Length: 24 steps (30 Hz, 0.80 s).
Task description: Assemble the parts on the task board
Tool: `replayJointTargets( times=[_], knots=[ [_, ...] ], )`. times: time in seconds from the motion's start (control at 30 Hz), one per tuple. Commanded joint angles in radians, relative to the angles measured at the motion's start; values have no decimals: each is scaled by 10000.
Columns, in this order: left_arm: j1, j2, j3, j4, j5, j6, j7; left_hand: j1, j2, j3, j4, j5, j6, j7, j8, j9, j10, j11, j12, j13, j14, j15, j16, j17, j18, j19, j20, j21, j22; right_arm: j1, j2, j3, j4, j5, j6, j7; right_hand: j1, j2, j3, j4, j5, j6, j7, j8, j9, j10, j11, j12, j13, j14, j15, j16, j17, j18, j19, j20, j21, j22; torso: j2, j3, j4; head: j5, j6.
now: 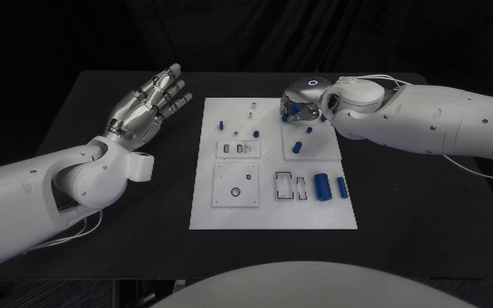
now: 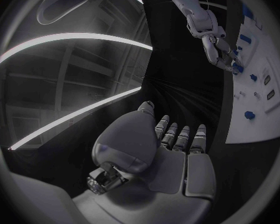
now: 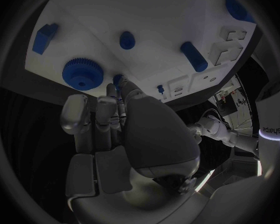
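My right hand works at the task board's far end; my left waits beside it.

Head view: my left hand (image 1: 149,105) is raised off the table, fingers spread, holding nothing. My right hand (image 1: 301,103) curls over the task board (image 1: 272,212); two blue cylinders (image 1: 330,187) lie lengthwise near me. Right wrist view: my fingertips (image 3: 118,84) touch a small blue part (image 3: 117,79) by the blue gear (image 3: 82,73); I cannot tell if I grip it.
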Motion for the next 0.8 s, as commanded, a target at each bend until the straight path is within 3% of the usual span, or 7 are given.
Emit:
replayJointTargets(
  times=[0.03, 0.2, 0.33, 0.53, 0.8],
  knots=[
    [12, 33, 12, -6, -18, 162, 108, 137, -29, 64, -6, 83, 20, 81, 68, 9, -27, 3, 39, 10, -13, 87, 39, 13, 180, 22, 69, 50, 16, -64, 30, 3, -69, -89, -76, 64, 109, -32, 81, 8, 33, -2, 33, 23, 56, 61, 25, -122, -23, -8, -60, -70, -2, -198, -15, -88, 59, 22, -6, -11, 0, 4, -20],
    [12, 44, 12, -29, -18, 184, 92, 185, -36, 80, -18, 136, 47, 110, 78, 13, -30, 1, 43, 10, -14, 89, 40, 13, 181, 21, 74, 49, 15, -151, 90, 3, -158, -89, -142, 146, 101, -62, 205, 27, 94, 37, 55, 60, 187, 146, 15, -337, -32, 22, -72, -83, 9, -210, 16, -103, 75, 88, -7, -9, 10, 39, -26],
    [12, 34, 12, -48, -18, 193, 76, 232, -40, 95, -25, 182, 94, 156, 94, 19, -33, -18, 48, 10, -14, 93, 42, 13, 181, 21, 77, 50, 15, -198, 106, 3, -190, -89, -448, 296, 91, -104, 409, 6, 524, 349, 56, 270, 476, 625, -20, -519, -13, 124, -105, -61, 96, -244, 143, -136, 171, 283, -8, -16, 8, 59, -26],
    [11, 9, 12, -66, -18, 190, 72, 254, -43, 102, -27, 206, 124, 179, 104, 24, -38, -26, 46, 9, -15, 95, 41, 12, 181, 23, 80, 51, 15, -213, 90, 5, -180, -86, -1022, 483, -32, -121, 550, 51, 656, 531, 80, 420, 731, 1027, -18, -732, -22, 271, -127, -18, 221, -289, 318, -161, 306, 510, -8, -19, 15, 121, -26],
    [11, 6, 12, -89, -18, 190, 67, 268, -44, 107, -29, 224, 134, 191, 109, 25, -37, -30, 50, 9, -15, 95, 41, 12, 181, 25, 82, 52, 16, -1, 64, 10, -25, 118, -1412, 604, -172, -205, 680, 112, 726, 556, 83, 450, 934, 1288, 0, -1067, -36, 449, -137, 42, 403, -348, 527, -176, 474, 780, -19, -18, 16, 230, -26]
  ],
)
